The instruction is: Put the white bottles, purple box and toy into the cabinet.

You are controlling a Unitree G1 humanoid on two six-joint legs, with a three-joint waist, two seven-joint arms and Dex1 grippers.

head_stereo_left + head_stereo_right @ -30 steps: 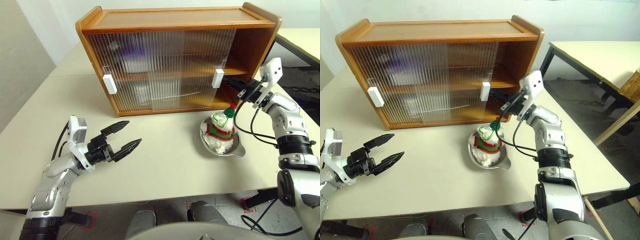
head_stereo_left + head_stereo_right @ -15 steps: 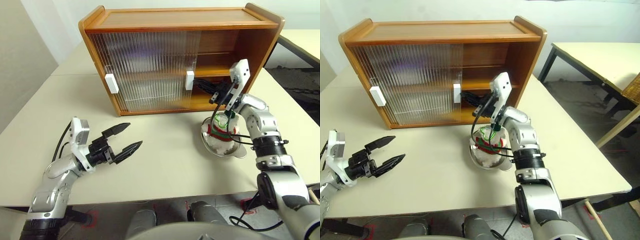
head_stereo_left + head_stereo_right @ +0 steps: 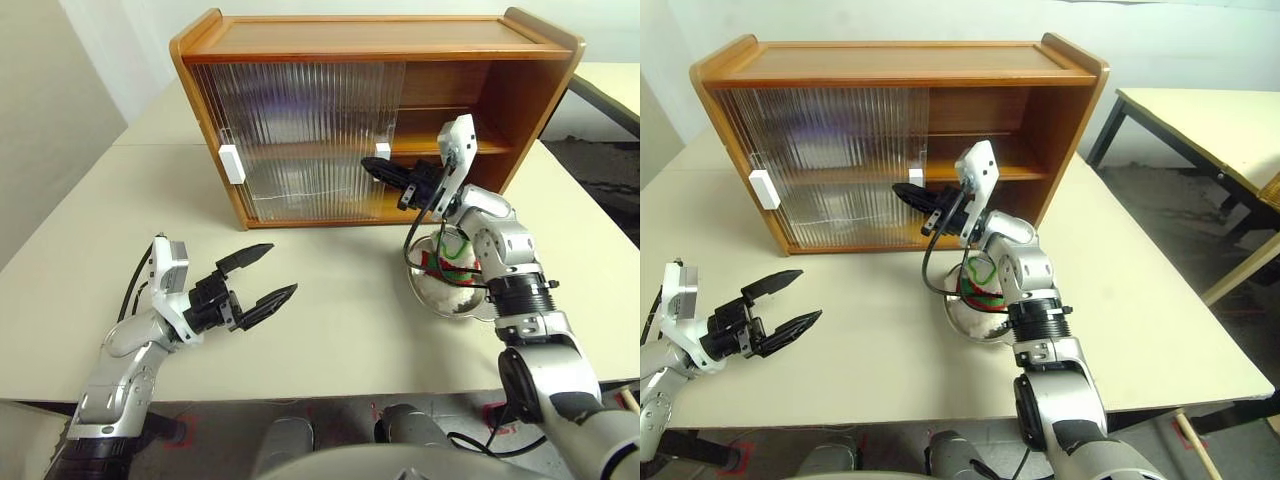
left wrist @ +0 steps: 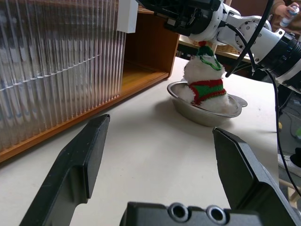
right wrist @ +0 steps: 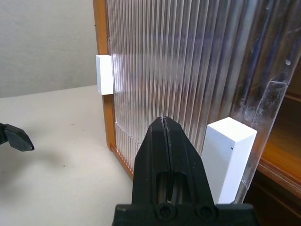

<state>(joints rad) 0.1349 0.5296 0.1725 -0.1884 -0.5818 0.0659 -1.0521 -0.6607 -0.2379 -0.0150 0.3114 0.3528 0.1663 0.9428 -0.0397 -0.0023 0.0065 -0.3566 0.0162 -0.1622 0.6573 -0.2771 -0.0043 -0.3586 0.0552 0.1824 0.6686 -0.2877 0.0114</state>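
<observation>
**The cabinet door slid aside to open the right bay**

Nearest the robot, the left gripper [image 3: 262, 275] hangs just above the cream tabletop [image 3: 330, 330] with its jaws spread wide and nothing between them. Beyond it on the right, the plush toy [image 4: 203, 81] sits upright in a round metal dish [image 4: 205, 110], just in front of the cabinet [image 3: 900, 62]. Farther on, the right gripper [image 3: 377, 168] has its jaws pressed tight together, holding nothing, its tip just beside the white handle [image 5: 229, 161] of the right sliding door [image 3: 325, 140].

The step in hand looks to be backing away from that door, already slid leftward. Doing it well likely means keeping the closed jaws clear of the handle and moving back from the cabinet, not inward, so the ribbed panel does not shift. The forearm passes right above the toy, so a dip could knock it.

The right wrist view shows the handle beside the jaws, though actual contact is hard to confirm; the head views cannot resolve that. The left wrist view gives the toy's upright seating in the dish. Faint shapes behind the ribbed doors cannot be identified.
</observation>
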